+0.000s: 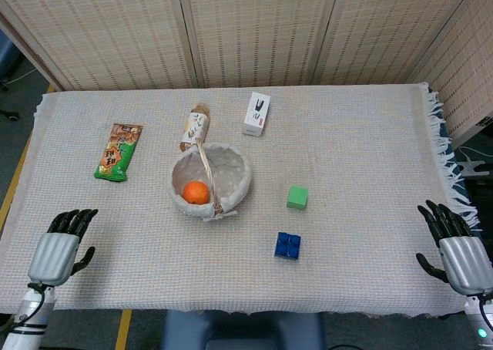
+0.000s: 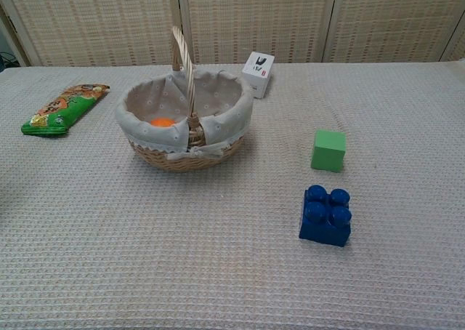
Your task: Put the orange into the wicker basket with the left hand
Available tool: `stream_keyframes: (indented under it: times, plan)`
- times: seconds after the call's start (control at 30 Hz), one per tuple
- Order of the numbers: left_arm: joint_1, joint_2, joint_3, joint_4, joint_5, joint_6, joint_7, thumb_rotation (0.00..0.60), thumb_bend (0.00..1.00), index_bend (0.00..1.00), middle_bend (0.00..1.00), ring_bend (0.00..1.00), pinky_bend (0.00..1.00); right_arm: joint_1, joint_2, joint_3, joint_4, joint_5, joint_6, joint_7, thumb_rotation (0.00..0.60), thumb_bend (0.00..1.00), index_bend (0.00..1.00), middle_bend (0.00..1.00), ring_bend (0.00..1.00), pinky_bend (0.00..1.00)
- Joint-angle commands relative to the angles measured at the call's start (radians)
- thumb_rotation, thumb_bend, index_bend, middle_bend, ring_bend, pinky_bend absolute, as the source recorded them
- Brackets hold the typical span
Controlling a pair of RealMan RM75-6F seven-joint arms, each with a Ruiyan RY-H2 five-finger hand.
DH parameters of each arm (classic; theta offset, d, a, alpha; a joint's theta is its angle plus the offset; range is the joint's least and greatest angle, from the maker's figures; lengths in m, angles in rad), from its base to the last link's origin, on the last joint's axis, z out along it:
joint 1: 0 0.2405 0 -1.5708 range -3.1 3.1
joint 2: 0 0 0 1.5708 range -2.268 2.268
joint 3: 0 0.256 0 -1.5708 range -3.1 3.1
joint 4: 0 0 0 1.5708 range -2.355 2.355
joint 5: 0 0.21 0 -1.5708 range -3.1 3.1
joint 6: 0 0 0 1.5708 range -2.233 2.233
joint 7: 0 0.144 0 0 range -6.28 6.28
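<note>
Where it lay inside the wicker basket (image 1: 239, 182), the orange (image 1: 197, 192) showed as a small, round, bright fruit resting on the pale dotted cloth lining, on the side of the basket's floor nearer the snack packet. From the chest view only its top showed above the lined rim, just beside the foot of the basket's arched handle (image 2: 184, 61), which stood upright over the middle of the basket. Nothing touched the orange but the lining.

The left hand (image 1: 57, 250) was well apart from the basket, down at the near edge of the table on the snack-packet side. It held nothing; its dark fingers (image 1: 74, 220) were stretched out and slightly spread, pointing toward the basket's end of the table. The right hand (image 1: 456, 246) sat at the opposite near corner, far from the basket beyond the blocks, likewise with fingers extended, apart, and nothing in its grasp. Neither hand appeared in the chest view.

Around the basket, a green snack packet (image 1: 119, 150) lay well off to one side, a small bottle (image 1: 196, 126) lay just behind the basket, and a white box (image 1: 257, 113) stood behind it toward the other side. A green cube (image 1: 297, 197) sat near the basket on the side away from the packet, with a blue building block (image 1: 287, 245) beyond and nearer the table's front edge.
</note>
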Motion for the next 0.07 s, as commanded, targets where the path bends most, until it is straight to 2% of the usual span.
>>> stream_keyframes:
  times: [0.03, 0.07]
  plan:
    - [0.028, -0.002, 0.008, 0.018, 0.010, 0.011, -0.025, 0.600, 0.35, 0.13, 0.15, 0.12, 0.17, -0.003, 0.001, 0.002, -0.001, 0.012, 0.003, -0.009, 0.600, 0.17, 0.00, 0.00, 0.00, 0.13]
    - [0.034, -0.005, 0.007, 0.021, 0.009, 0.011, -0.032, 0.600, 0.35, 0.13, 0.15, 0.12, 0.17, -0.005, 0.004, 0.004, -0.004, 0.020, 0.004, -0.014, 0.600, 0.17, 0.00, 0.00, 0.00, 0.13]
